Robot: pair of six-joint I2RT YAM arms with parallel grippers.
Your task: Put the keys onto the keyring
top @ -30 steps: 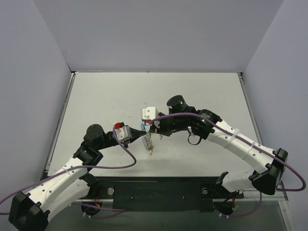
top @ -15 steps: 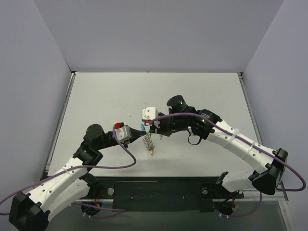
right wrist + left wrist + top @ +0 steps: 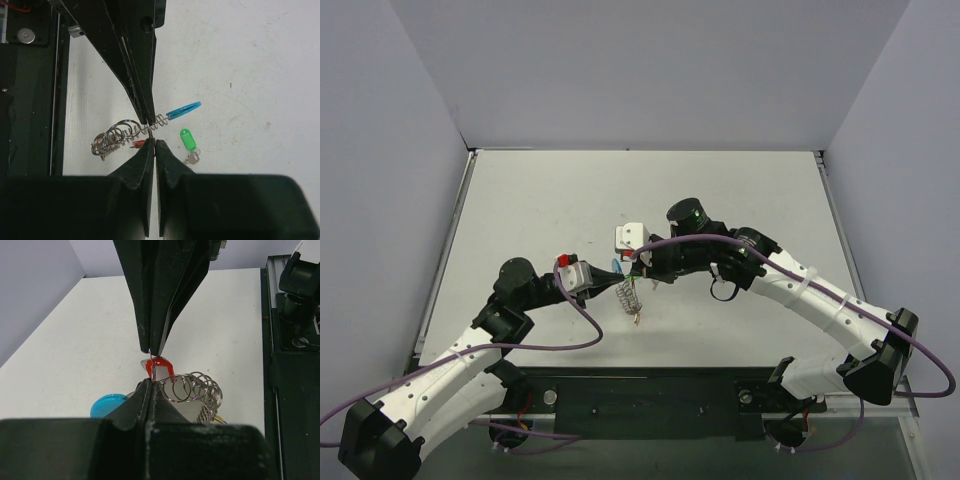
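Above mid-table, left gripper (image 3: 150, 385) and right gripper (image 3: 152, 145) stay closed at the keyring (image 3: 192, 387)

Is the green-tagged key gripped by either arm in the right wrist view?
No, the green-tagged key lies loose on the table, with nothing touching it.

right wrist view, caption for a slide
Right gripper and left gripper meet at the silvery metal chain keyring; green-tagged silver key lies beside

Silvery keyring (image 3: 192, 387), coil of linked rings hanging loose, light-blue tag (image 3: 183, 110) at one end, red-tagged key (image 3: 162, 367) against the coil, green-tagged key (image 3: 187, 141) lying flat on the counter (image 3: 250, 75).
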